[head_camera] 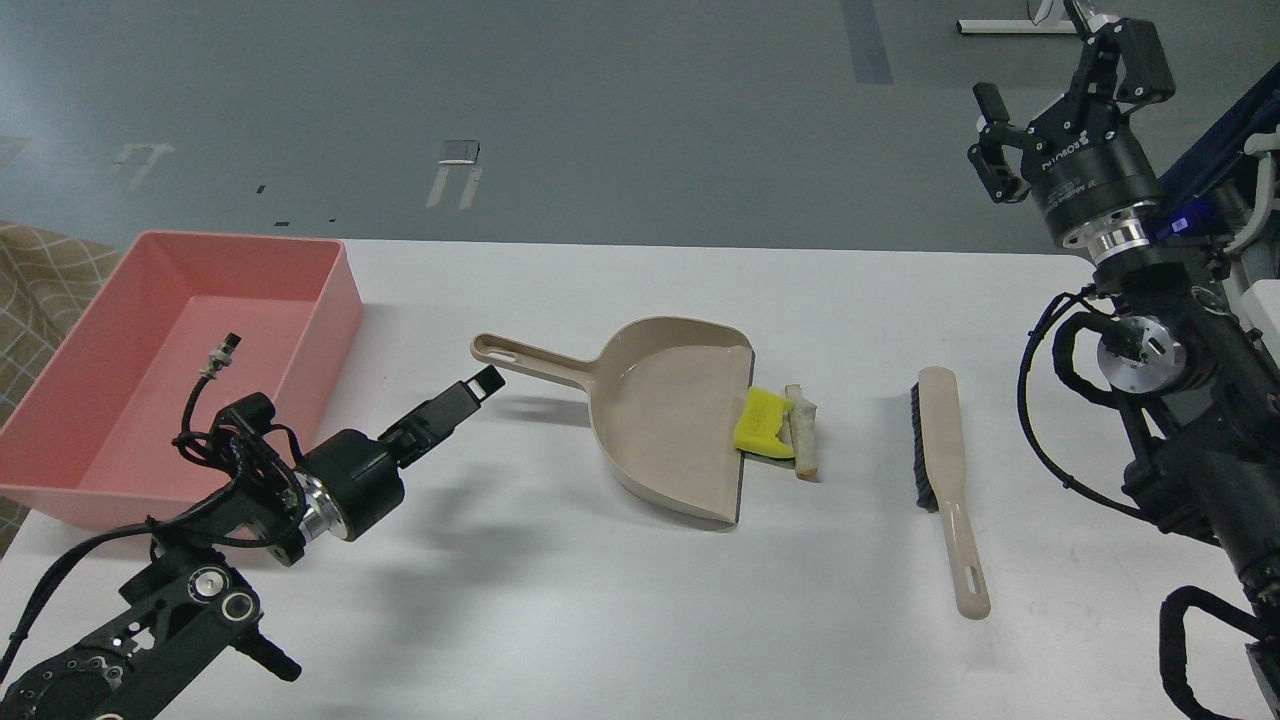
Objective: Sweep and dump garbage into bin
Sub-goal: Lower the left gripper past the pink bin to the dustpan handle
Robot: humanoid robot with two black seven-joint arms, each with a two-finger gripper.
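Two scraps [778, 426] (sponge, perhaps bread) at dustpan [665, 425] lip.

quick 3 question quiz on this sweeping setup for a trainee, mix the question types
1. True or false: the yellow sponge piece lies inside the pink bin.
2. The bread-like wedge lies: A) at the dustpan mouth B) under the brush C) in the bin.
3. Fill in: the left gripper points toward the dustpan's ____.

Key: 1 false; 2 A; 3 handle.
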